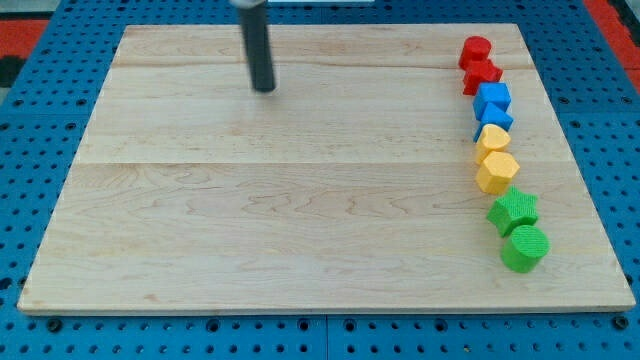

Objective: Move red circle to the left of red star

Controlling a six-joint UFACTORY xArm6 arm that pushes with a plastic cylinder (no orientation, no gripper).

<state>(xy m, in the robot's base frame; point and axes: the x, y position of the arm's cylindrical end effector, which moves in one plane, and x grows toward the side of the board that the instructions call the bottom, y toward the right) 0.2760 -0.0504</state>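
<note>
The red circle [476,49] sits at the top of a column of blocks along the view's right side. The red star [483,75] lies just below it and touches it. My tip [264,88] rests on the wooden board in the upper middle, far to the left of both red blocks and touching no block.
Below the red star the column runs down the right side: a blue cube [492,98], a blue block [495,119], a yellow block [492,138], a yellow hexagon [497,171], a green star [514,211] and a green circle [525,247]. The wooden board [250,220] lies on a blue pegboard.
</note>
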